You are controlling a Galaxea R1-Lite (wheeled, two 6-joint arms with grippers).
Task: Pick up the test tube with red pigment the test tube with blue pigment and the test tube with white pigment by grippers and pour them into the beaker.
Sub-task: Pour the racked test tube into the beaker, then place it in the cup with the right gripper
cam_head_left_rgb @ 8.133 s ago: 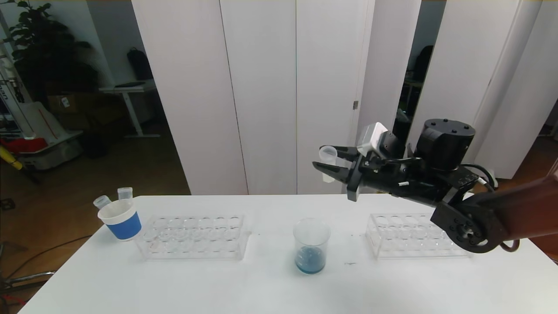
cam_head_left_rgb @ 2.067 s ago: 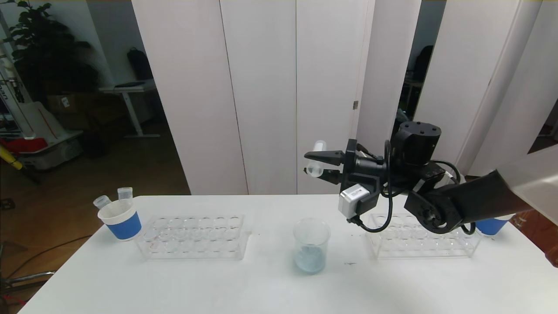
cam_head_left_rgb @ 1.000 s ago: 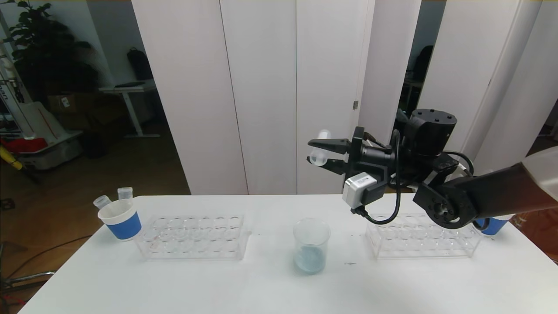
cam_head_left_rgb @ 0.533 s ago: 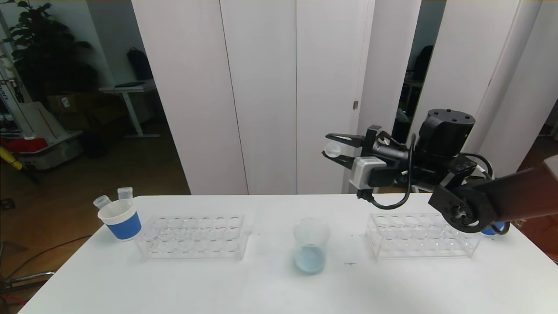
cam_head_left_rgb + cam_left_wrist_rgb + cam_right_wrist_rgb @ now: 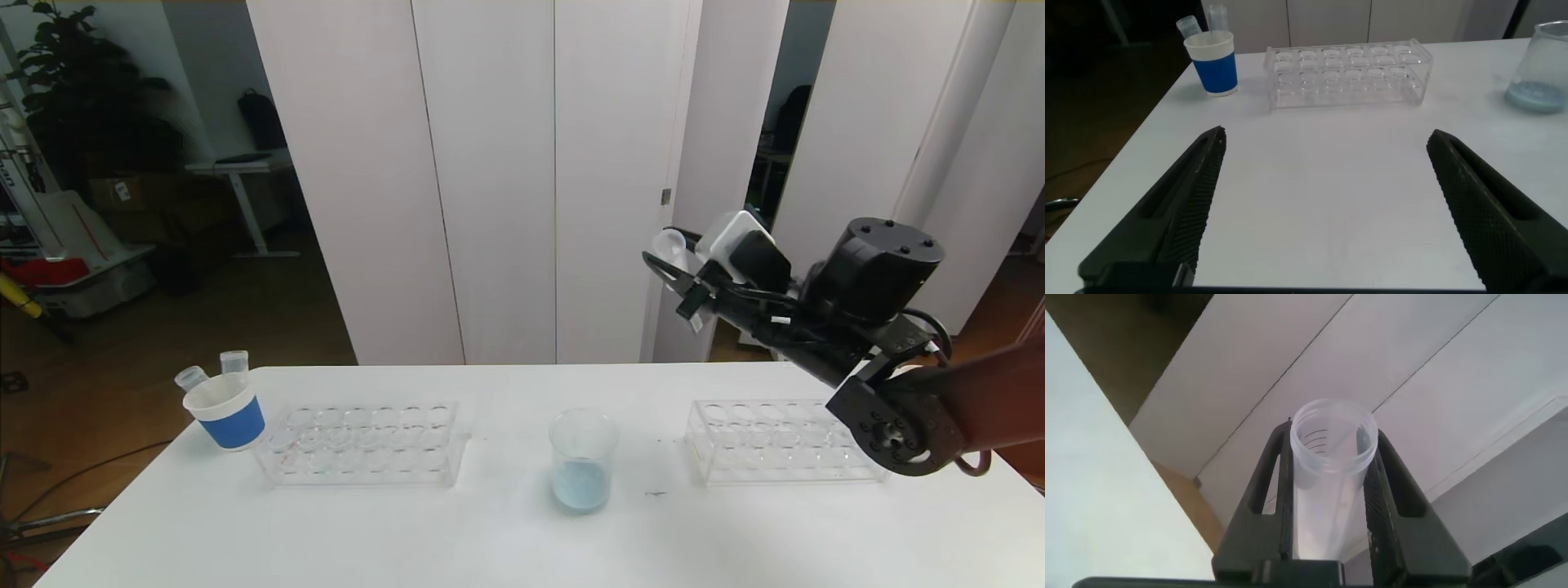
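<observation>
My right gripper point(image 5: 663, 257) hangs high in the air, above and to the right of the beaker point(image 5: 581, 461), near the right rack. It is shut on a clear test tube point(image 5: 671, 243) that looks empty and whitish inside; I take it for the test tube with white pigment. In the right wrist view the tube point(image 5: 1334, 449) sits between both fingers, open mouth facing the camera. The beaker holds pale blue liquid at its bottom. My left gripper point(image 5: 1326, 137) is open over bare table, nothing between its fingers. No tube with red or blue pigment shows.
A blue paper cup point(image 5: 227, 412) at the table's left holds two clear tubes point(image 5: 234, 361), their contents hidden. Two clear racks stand on the white table point(image 5: 490, 539): one left of the beaker point(image 5: 363, 441), one right point(image 5: 775, 441).
My right gripper has swung right, away from above the beaker, and rolled over so its white block is on top. The tube's mouth has turned upward. The beaker's liquid went from deep blue to pale blue.
</observation>
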